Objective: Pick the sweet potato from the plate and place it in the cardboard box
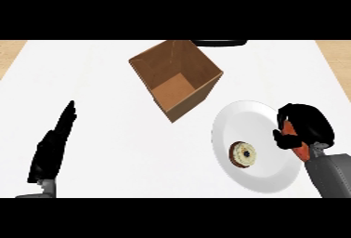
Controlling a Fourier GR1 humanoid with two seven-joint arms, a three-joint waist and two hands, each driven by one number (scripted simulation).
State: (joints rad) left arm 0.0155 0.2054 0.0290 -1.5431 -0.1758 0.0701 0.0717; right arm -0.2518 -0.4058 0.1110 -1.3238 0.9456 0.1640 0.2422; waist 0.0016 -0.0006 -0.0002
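obs: the orange, tapered sweet potato (297,139) is inside the curl of the black right hand (305,126), over the right rim of the round white plate (257,181). only slivers of orange show: one between the fingers near the top, one pointed end poking out below the hand toward the grey forearm. fingers and thumb are wrapped round it, so the hand is clamped on the tuber. i cannot tell whether it is lifted off the plate or resting on the rim.

handling, as judged: a sweet potato should be stiff and dense, moderately heavy for its size, not fragile, with a dull skin unlikely to slip. the tapering ends are poor places to hold; the thick middle is best, and the hand appears to sit about there, with the long axis running roughly along the palm. the protruding tip could catch a box wall on the way in.

pose: right forearm enters from the lower right corner, the hand turned inward over the plate. black left hand (51,148) rests at the left of the view, fingers straight and pointing up, holding nothing, well apart from everything.

also on the plate: a small round brown ring-shaped pastry with pale icing (242,154), left of the right hand, not touched.

target: open brown cardboard box (179,79), up and left of the plate, tilted, mouth facing the viewer, apart from the plate.
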